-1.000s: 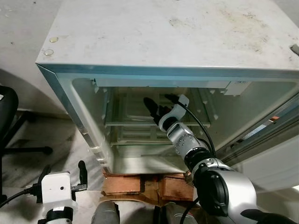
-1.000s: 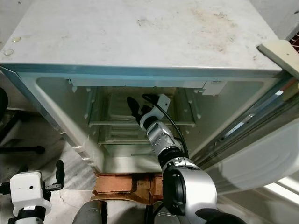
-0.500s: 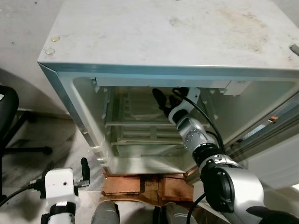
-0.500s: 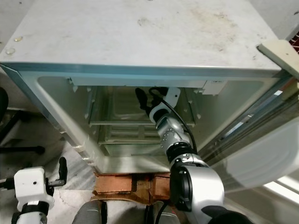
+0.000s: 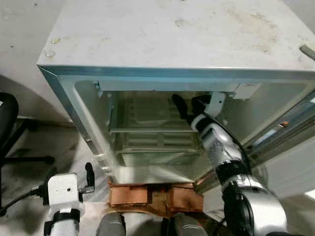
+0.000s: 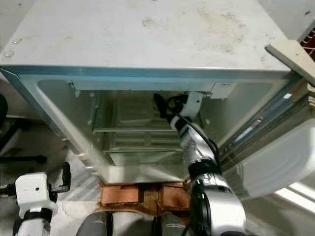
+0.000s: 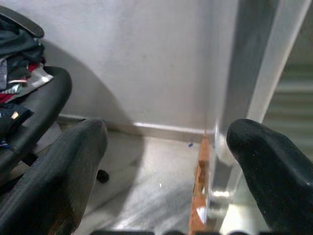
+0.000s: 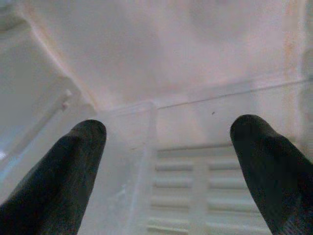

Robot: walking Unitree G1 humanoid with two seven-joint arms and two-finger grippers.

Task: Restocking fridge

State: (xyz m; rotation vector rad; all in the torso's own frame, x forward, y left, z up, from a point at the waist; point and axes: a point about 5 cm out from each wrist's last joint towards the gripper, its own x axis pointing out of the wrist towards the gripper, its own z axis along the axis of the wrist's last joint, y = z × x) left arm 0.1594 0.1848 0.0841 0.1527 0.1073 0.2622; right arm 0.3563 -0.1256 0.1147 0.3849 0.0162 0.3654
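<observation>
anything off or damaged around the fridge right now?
The small white fridge has a stained, scuffed top, and it stands on rough brown blocks rather than the floor. Its top glass shelf holds a clear plastic container. The right gripper is inside, open with nothing between its fingers. The left gripper hangs low beside the fridge.

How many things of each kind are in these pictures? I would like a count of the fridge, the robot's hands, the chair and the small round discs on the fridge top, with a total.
Fridge: 1
Robot hands: 2, the left hand and the right hand, both open
Office chair: 1
Small round discs: 2
Total: 6
</observation>
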